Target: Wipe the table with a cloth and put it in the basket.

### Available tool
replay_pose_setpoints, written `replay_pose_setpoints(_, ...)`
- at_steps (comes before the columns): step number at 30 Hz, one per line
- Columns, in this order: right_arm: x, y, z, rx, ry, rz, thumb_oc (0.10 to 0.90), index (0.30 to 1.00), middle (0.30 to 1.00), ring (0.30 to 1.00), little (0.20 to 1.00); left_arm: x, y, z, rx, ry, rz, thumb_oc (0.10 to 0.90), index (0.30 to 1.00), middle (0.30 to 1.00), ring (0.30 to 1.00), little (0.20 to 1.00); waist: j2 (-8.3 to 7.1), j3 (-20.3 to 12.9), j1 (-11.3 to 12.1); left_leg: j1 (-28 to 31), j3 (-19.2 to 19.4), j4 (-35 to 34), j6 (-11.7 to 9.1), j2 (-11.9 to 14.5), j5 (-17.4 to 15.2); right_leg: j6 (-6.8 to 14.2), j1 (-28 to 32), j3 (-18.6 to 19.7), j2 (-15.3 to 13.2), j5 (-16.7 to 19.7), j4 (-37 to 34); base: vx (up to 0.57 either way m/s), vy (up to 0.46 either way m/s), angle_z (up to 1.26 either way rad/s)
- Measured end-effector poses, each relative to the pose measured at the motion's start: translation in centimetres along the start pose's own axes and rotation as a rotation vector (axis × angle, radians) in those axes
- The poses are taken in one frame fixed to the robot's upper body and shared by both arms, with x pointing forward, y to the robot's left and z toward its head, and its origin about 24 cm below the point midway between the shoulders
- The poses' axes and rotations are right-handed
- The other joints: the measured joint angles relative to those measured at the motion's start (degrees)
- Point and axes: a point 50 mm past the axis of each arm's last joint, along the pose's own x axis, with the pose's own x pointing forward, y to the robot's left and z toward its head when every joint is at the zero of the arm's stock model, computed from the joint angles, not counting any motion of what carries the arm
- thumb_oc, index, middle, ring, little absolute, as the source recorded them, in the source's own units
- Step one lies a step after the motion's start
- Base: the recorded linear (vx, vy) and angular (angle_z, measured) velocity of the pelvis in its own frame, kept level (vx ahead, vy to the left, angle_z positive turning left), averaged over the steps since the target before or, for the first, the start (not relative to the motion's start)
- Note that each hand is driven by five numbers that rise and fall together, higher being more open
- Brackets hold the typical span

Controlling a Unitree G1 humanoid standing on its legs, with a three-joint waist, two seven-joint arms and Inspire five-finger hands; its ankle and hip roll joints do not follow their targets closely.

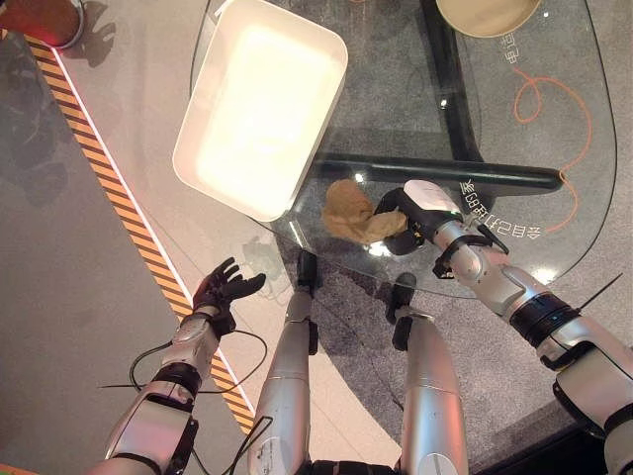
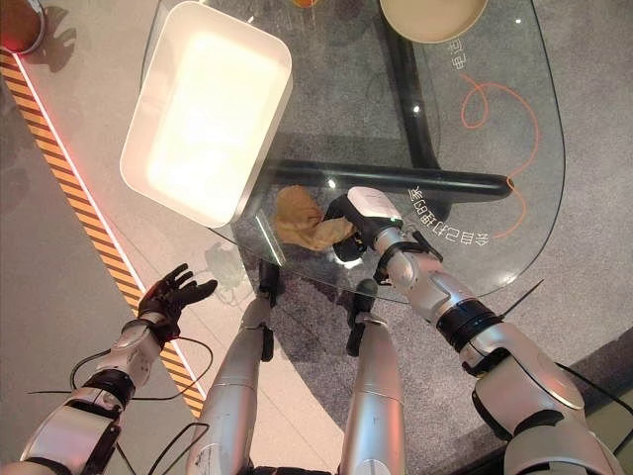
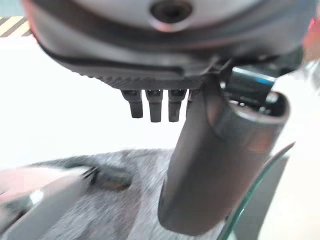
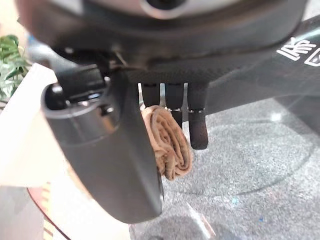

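— Where is the cloth (image 1: 354, 213)?
— Crumpled on the glass table (image 1: 554, 109), near its front edge, just beside the white basket (image 1: 259, 104). The right hand (image 1: 413, 220) has its fingers curled round one end of it.
— And the left hand (image 1: 224, 289)?
— Held off the table over the floor (image 1: 59, 237), fingers spread and relaxed, holding nothing.

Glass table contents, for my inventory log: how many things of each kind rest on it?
White basket: 1
Tan cloth, held in the right hand: 1
Tan bowl at the far edge: 1
Orange thing at the far edge: 1
Total: at least 4 on the glass table
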Motion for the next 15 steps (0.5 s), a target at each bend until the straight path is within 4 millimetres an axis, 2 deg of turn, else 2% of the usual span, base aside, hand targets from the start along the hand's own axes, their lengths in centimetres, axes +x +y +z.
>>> replay_pose_setpoints(6, 0.2, -0.4, 0.3, 0.043, -0.001, -0.055, 0.100, 0.300, 0.300, 0.300, 0.200, 0.1, 0.8, 1.7, -0.105, -0.098, 0.108, 0.800, 0.900, 0.900, 0.900, 0.900, -0.88, 0.0, 0.1, 0.0, 0.0, 0.1, 0.0, 0.0, 0.0, 0.0, 0.1, 0.0, 0.0, 0.0, 0.0, 0.00, 0.000, 0.00)
replay_pose_setpoints(12, 0.3, -1.5, 0.8, 0.075, -0.012, -0.153, 0.100, 0.300, 0.300, 0.300, 0.200, 0.0, 0.7, 3.1, -0.139, -0.177, 0.159, 0.800, 0.900, 0.900, 0.900, 0.900, -1.24, 0.1, 0.3, 0.0, -0.1, 0.1, -0.2, -0.1, 0.1, 0.0, 0.2, -0.1, -0.1, 0.0, -0.2, 0.00, 0.000, 0.00)
replay_pose_setpoints(15, 0.3, -1.5, 0.8, 0.075, -0.012, -0.153, 0.100, 0.300, 0.300, 0.300, 0.200, 0.0, 0.7, 3.1, -0.139, -0.177, 0.159, 0.800, 0.900, 0.900, 0.900, 0.900, -1.24, 0.1, 0.3, 0.0, -0.1, 0.1, -0.2, -0.1, 0.1, 0.0, 0.2, -0.1, -0.1, 0.0, -0.2, 0.00, 0.000, 0.00)
